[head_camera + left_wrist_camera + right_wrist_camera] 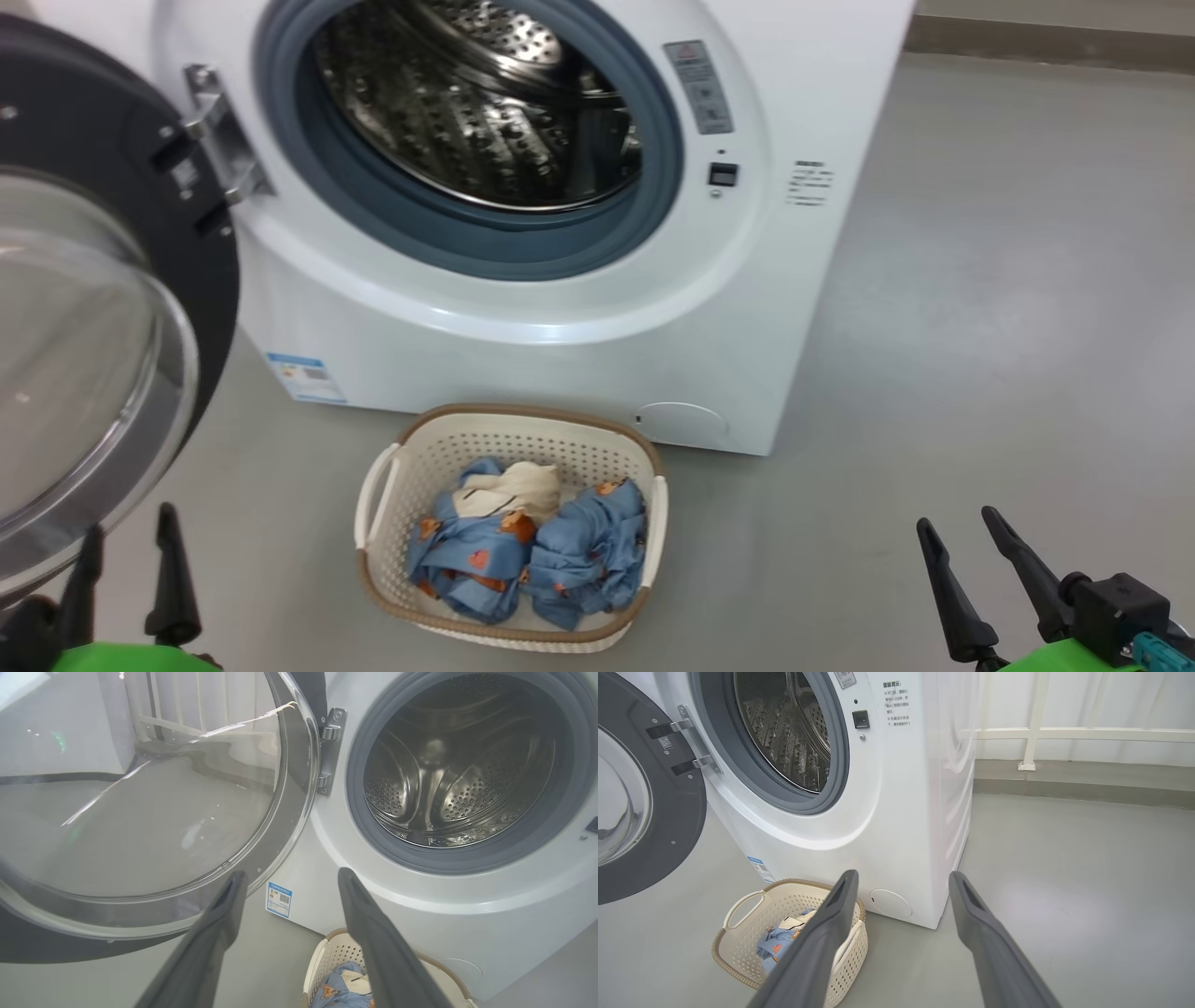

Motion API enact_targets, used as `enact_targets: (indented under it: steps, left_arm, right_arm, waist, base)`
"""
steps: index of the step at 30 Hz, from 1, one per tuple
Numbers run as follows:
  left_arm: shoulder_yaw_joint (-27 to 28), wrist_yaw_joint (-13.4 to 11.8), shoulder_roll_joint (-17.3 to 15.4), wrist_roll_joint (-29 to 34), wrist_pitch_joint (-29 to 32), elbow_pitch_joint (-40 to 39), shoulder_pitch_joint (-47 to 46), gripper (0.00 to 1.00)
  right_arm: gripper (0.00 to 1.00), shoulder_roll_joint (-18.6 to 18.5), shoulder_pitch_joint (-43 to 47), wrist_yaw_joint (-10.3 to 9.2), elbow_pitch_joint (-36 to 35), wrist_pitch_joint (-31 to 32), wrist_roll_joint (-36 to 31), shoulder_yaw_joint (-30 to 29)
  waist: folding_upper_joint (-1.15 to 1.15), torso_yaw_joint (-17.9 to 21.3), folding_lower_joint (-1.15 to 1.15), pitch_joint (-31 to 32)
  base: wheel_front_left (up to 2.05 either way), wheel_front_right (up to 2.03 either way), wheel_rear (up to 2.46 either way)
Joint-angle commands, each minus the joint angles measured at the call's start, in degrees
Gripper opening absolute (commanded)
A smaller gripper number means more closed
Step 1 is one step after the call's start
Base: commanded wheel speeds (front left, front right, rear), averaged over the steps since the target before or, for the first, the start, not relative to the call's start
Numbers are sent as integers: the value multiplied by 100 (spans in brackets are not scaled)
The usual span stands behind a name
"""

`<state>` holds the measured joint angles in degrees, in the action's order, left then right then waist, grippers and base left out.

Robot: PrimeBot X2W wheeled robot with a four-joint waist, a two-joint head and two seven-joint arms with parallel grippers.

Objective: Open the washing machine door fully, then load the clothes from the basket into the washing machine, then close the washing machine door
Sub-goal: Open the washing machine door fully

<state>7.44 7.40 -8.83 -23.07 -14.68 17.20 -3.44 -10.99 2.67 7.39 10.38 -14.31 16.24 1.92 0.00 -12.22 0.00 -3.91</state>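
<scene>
Door [84, 327] at left is wide open. Left gripper [128, 560] and right gripper [957, 525] gape empty. Next job, I think: grab clothes [523, 551] from basket [523, 413], bottom middle.

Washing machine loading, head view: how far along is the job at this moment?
Done: the washing machine door stands swung wide open, and the drum shows no clothes inside. In hand: nothing; the left tool and right tool are both open and empty, apart from the basket. Left: the clothes lie in the basket, so loading and closing the door remain.
</scene>
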Motion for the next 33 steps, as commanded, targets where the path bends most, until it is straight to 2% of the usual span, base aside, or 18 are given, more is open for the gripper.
enact_targets:
  steps: [1,18,33]
  left_arm:
    - [128,8,-221,-48,-32,-170,-74,100]
    - [-729,8,-413,-297,-32,-258,-25,100]
    - [-1010,9,-450,-371,-32,-398,58,100]
  right_arm:
    - [100,-74,-40,10,-155,-69,-12,99]
    - [100,-40,-110,10,-223,-69,-37,-15]
    - [100,32,-112,10,-254,-69,-40,-103]
  waist:
    - [0,214,0,-21]
    - [0,1180,0,-110]
    - [0,1540,0,-115]
  base:
    - [0,0,0]
    - [0,0,0]
    - [0,0,0]
